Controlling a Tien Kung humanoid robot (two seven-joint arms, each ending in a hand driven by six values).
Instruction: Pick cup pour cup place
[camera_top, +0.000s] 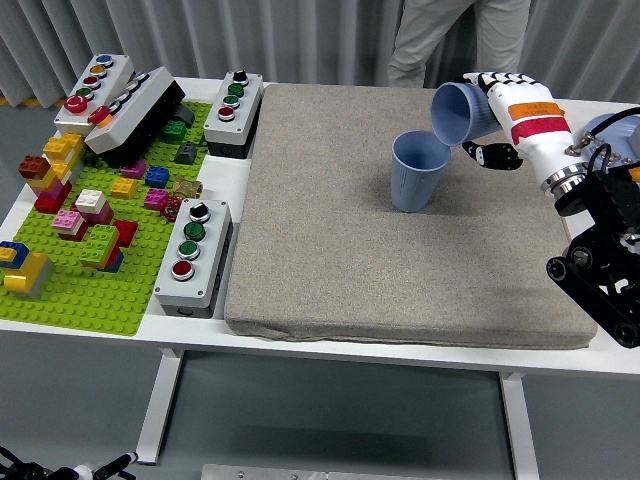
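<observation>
Robot's right hand (510, 105) gripped a blue cup (457, 113), fingers wrapped around it, tilted with its mouth down over a second blue cup (418, 170) standing upright on the grey mat (400, 260) covering the tabletop, apparently so its contents would pour in. Left hand was out of view.

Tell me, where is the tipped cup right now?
The tipped cup is in the right hand, far right over the mat, its mouth just above the upright cup.
</observation>
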